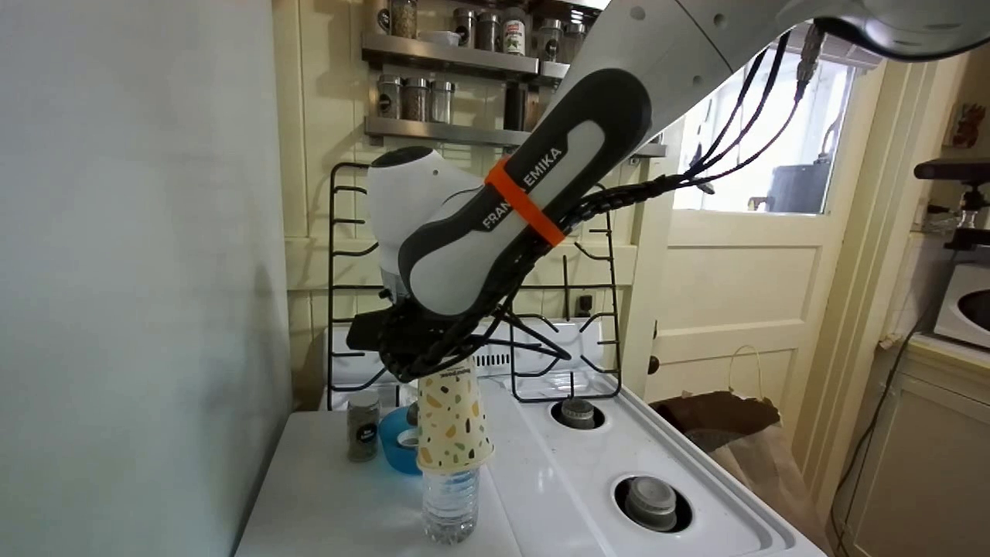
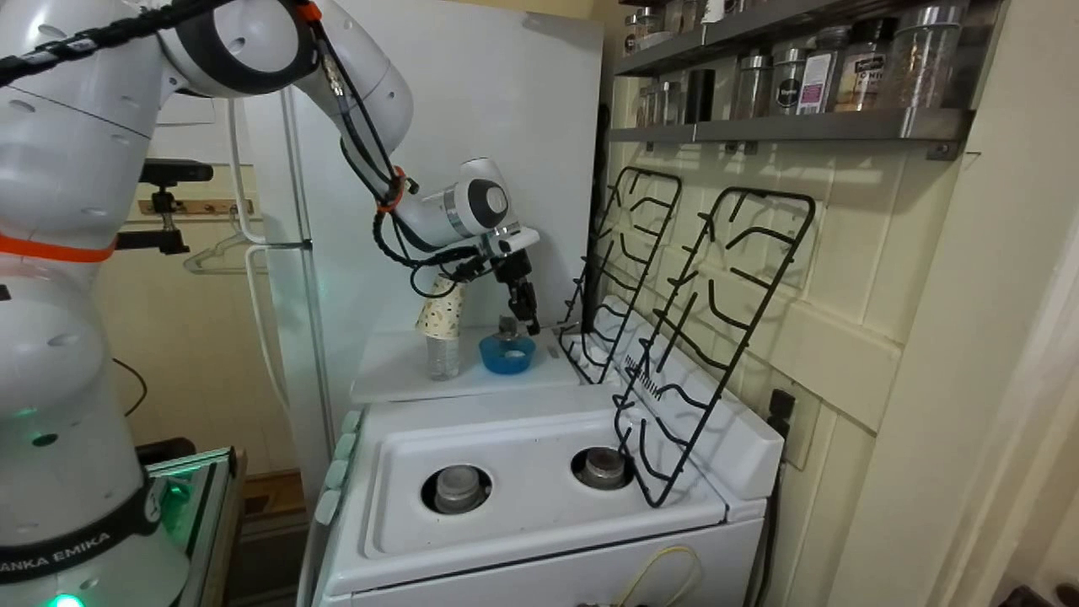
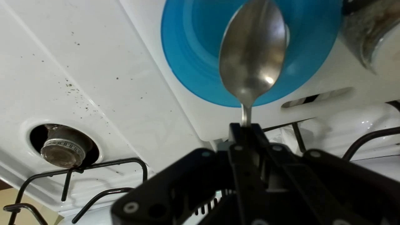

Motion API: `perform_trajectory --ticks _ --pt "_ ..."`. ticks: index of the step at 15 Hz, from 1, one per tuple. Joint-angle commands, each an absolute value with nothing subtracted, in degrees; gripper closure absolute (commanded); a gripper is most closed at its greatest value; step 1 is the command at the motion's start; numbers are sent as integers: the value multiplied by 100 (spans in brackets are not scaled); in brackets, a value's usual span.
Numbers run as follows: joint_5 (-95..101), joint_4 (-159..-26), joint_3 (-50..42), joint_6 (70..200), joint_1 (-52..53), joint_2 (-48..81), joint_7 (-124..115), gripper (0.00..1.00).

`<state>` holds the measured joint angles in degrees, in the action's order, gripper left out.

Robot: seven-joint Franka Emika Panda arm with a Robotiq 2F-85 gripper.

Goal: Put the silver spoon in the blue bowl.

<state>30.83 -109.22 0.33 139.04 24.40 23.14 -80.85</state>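
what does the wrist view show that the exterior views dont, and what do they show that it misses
Only the wrist view plainly shows the gripper shut on the handle of the silver spoon.

Only the exterior views show the patterned cup upside down over the clear bottle, and the wall shelves with their jars.

Both share the blue bowl, the white stove top, a burner and black grates.
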Motion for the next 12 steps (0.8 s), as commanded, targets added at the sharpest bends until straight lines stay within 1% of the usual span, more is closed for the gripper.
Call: perform_trajectory --ticks 1,7,12 --pt "3092 -10864 69 13851 2458 2337 -8272 98" --pt "2599 -10900 271 13683 2318 2174 -7954 98" --pt "2546 -10838 190 13623 2379 2225 -8290 98"
